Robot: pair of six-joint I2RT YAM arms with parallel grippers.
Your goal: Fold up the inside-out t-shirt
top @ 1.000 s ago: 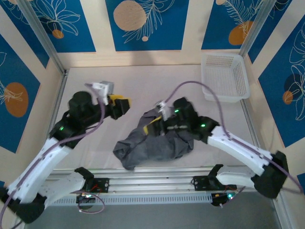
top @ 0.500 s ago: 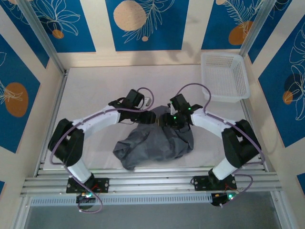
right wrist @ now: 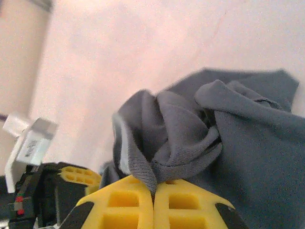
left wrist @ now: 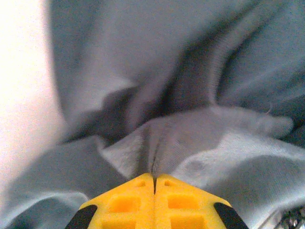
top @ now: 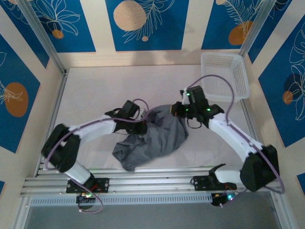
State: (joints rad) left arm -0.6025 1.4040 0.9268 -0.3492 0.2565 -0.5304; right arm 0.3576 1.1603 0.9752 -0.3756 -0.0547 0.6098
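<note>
inside-out t-shirt (top: 155,138) lies bunched at centre frame, left gripper (top: 144,125) and right gripper (top: 177,109) each pinching a fold near its upper edge. grasping step; next likely: lift and spread it flat.

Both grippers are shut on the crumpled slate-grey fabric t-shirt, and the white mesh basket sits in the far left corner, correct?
No: the top external view shows the white mesh basket in the far right corner. The left gripper and right gripper are indeed shut on the crumpled slate-grey fabric t-shirt.
</note>
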